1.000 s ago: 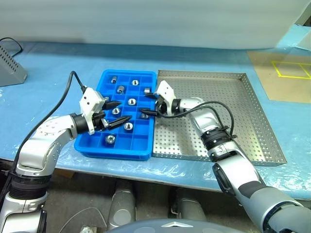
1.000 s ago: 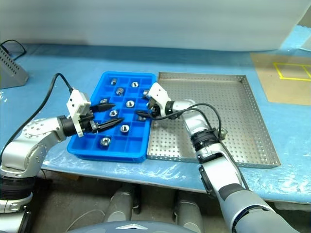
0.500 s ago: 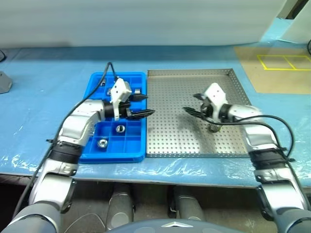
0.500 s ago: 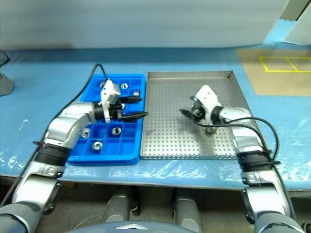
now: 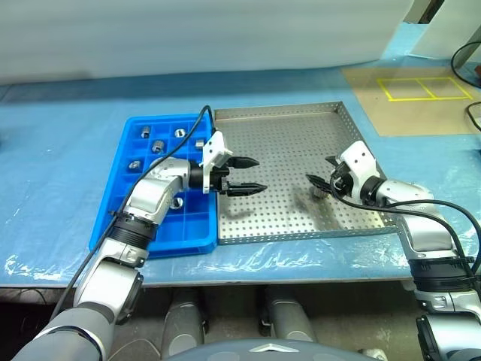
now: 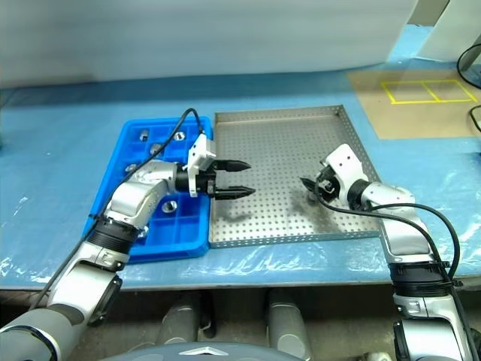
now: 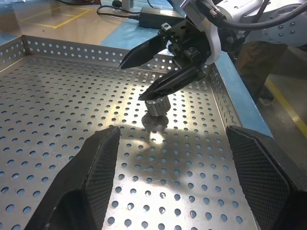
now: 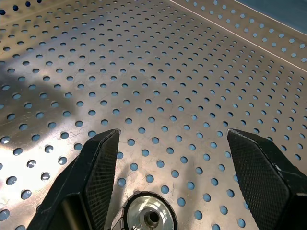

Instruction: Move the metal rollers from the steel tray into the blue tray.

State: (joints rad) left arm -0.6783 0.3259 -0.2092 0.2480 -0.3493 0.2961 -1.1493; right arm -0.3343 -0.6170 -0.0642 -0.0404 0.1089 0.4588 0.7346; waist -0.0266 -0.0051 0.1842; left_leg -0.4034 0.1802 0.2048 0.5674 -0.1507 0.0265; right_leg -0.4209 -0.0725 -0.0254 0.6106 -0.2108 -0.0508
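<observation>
The right gripper (image 5: 322, 184) has its fingers apart, low over one roller (image 8: 147, 215) on the steel tray (image 5: 285, 124): a pick-up step. Next, I judge, it must drop and close on it. The left gripper (image 5: 252, 174), also apart and empty, hovers over that tray's blue-tray (image 5: 120, 195) side. Other rollers (image 5: 158, 145) sit in the compartments. The right wrist view shows the roller's centre hole; the left wrist view shows it under the right fingers (image 7: 170, 82).

Blue sheet (image 5: 60, 180): covers the tabletop, wrinkled and glossy along the near edge.
Tan board (image 5: 409, 109): lies at the far right corner, marked with yellow tape rectangles (image 5: 419, 89).
White wall panel (image 5: 188, 34): runs behind the table.
Black cable (image 5: 467, 56): loops at the far right edge.
</observation>
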